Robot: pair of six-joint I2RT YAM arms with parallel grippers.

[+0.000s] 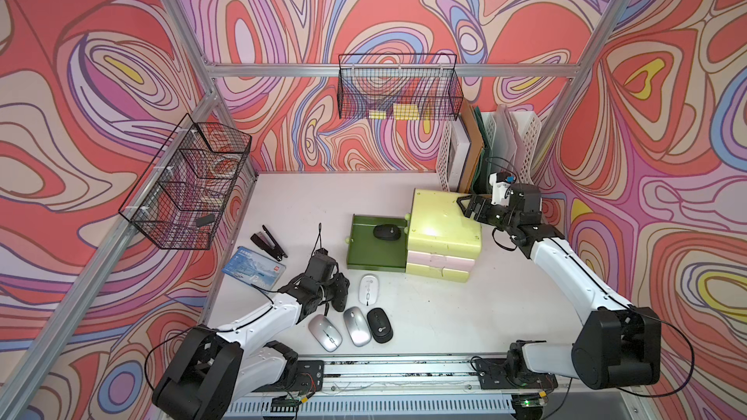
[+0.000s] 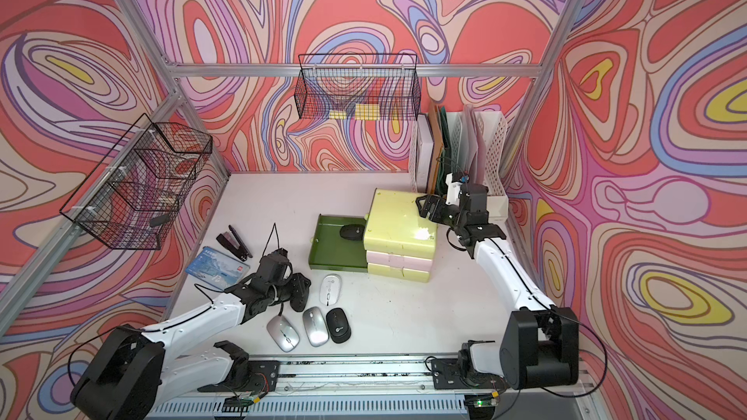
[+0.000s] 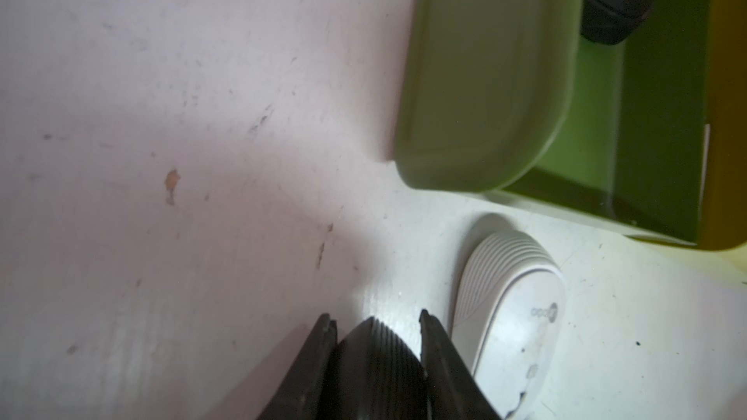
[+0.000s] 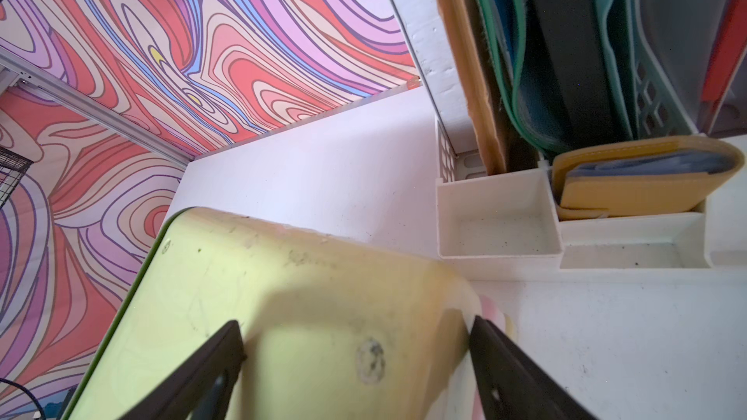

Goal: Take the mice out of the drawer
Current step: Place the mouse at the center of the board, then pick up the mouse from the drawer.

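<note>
We see the white table [image 1: 465, 317] filling the lower middle of both top views. Right of centre on it stands the yellow-green drawer unit [image 1: 444, 224], three drawers high. Its bottom drawer [image 1: 372, 256], dark green inside, stands open toward the left of the frame. Behind the unit, at the upper right of the table, a white file rack [image 1: 527, 139] holds folders upright.

The right gripper [image 4: 357, 327] hangs over the upper right corner of the unit's top. In the right wrist view its jaws are spread wide with nothing between them, one finger over the yellow top and one just past its edge. We cannot tell whether it touches the unit. The left gripper [image 3: 376, 317] sits low at the lower left of the table. Its jaws are partly closed on a ribbed black mouse [image 3: 376, 369], pinching it by its sides.

One dark mouse [image 1: 387, 232] lies in the drawer, at its upper right end, close against the unit. On the table below the drawer lies the white mouse [image 1: 368, 288], just beside the left gripper. Lower still, side by side near the front edge, lie the left silver mouse [image 1: 325, 332], the right silver mouse [image 1: 357, 326] and a matte black mouse [image 1: 379, 325].
</note>
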